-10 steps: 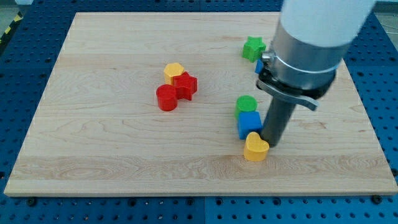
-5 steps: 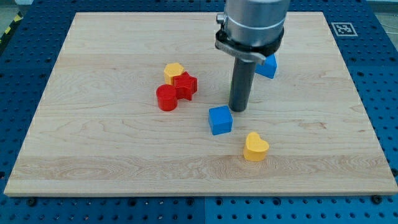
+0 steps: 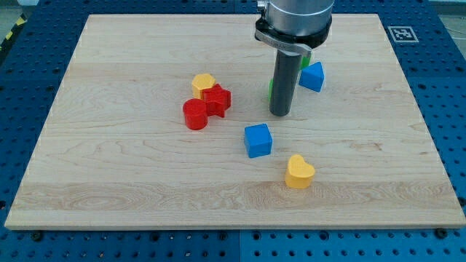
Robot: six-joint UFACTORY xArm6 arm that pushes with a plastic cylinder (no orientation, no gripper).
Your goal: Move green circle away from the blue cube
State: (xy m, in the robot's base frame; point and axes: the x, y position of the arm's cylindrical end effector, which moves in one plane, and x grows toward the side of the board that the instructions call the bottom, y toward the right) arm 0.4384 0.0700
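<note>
My tip (image 3: 280, 114) has shifted up-board since half a sec ago, no gripper on this rig. Green circle (image 3: 271, 89) mostly hidden behind rod, only a sliver showing, now well clear of blue cube (image 3: 258, 140). Looks basically done.

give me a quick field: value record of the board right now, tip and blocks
tip: my tip, above the blue cube
blue cube, centre, apart from the tip
green circle, mostly hidden behind the rod
blue triangle block, right of the rod
yellow heart, lower right of the cube
red pair: and, touching
yellow block, just behind the reds
</note>
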